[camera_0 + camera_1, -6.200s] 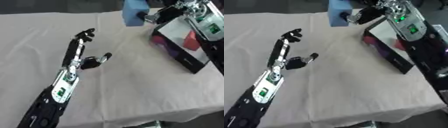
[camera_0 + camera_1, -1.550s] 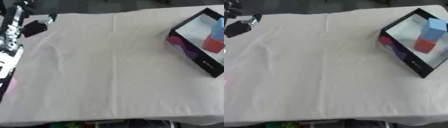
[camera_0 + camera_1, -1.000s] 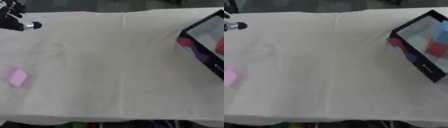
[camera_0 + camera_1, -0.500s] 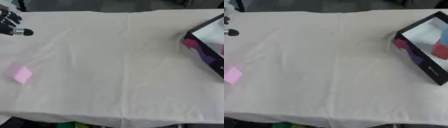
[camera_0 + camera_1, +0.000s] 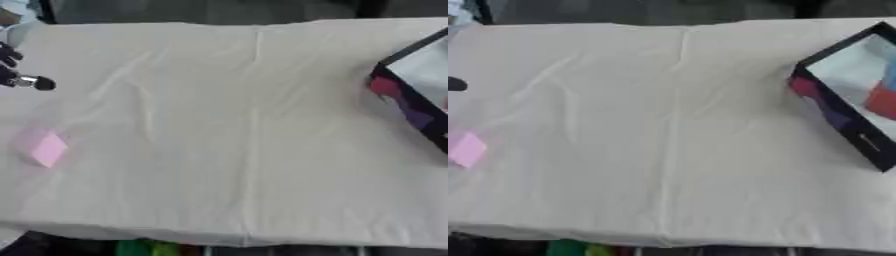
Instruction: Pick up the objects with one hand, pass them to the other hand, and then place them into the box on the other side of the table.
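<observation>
A small pink block (image 5: 48, 149) lies flat on the white cloth near the table's left edge. Only a small dark part of my left hand (image 5: 21, 78) shows at the left border, above the pink block and apart from it. The black box (image 5: 839, 119) stands at the right side, tilted in the view and cut by the border. Inside it sit a red block (image 5: 881, 102) and a blue one (image 5: 890, 75). My right hand shows in no view.
The white cloth (image 5: 667, 125) covers the whole table and has a long crease down its middle. The front edge of the table runs along the bottom of the views, with dark floor and something green (image 5: 144, 248) below it.
The whole picture has shifted, so the camera has moved: the box now sits further right and the pink block has come into view. My left hand stays at the left border.
</observation>
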### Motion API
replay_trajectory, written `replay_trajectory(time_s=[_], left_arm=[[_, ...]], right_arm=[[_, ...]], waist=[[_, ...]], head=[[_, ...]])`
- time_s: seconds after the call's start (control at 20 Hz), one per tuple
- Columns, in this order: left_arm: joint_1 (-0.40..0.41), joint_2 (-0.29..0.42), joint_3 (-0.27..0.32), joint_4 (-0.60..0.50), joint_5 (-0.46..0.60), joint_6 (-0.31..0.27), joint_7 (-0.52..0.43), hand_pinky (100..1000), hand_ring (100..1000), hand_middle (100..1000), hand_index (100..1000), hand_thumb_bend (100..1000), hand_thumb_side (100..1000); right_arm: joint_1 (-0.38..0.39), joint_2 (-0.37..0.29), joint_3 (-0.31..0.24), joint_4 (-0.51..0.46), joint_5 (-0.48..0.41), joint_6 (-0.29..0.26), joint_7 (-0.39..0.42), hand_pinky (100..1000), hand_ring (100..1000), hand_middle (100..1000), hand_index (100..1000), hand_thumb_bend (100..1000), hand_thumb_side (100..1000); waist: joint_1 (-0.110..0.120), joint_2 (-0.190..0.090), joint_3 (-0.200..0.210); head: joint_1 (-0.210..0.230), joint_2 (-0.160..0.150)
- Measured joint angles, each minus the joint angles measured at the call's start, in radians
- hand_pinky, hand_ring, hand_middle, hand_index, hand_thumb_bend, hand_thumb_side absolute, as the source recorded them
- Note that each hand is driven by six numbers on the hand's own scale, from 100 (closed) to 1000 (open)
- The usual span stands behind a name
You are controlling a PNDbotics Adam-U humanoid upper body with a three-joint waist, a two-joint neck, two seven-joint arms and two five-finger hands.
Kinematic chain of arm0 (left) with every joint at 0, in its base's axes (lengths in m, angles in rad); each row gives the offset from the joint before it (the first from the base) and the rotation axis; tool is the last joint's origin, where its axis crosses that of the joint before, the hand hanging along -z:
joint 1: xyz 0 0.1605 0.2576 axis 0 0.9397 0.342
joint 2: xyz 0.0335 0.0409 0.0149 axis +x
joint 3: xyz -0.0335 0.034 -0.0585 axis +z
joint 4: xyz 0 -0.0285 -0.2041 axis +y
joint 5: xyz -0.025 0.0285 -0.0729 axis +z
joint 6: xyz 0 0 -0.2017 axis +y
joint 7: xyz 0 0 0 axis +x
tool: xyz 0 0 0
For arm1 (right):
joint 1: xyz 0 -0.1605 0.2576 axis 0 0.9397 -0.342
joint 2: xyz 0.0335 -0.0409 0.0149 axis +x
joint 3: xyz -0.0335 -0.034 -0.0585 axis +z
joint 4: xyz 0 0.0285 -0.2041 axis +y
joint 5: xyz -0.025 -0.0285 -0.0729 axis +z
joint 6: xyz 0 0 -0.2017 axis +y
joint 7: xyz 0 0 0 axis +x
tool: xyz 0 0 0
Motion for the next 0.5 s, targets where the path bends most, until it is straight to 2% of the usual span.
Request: replay_trajectory(time_s=[0.2, 0.5], left_arm=[[0.003, -0.002, -0.023, 0.051, 0.024, 0.029, -0.025, 858, 837, 772, 845, 841, 512], [-0.009, -0.02, -0.051, 0.1, 0.045, 0.027, -0.074, 851, 829, 760, 831, 831, 559]], right_arm=[[0.002, 0.001, 0.005, 0.0, 0.008, 0.0, 0.005, 1000, 1000, 1000, 1000, 100, 312], [0.003, 0.011, 0.006, 0.003, 0.024, 0.001, 0.011, 1000, 1000, 1000, 1000, 100, 319]], waist=[[0.0, 0.002, -0.003], [0.0, 0.003, -0.005]], head=[[0.003, 0.0], [0.008, 0.0]])
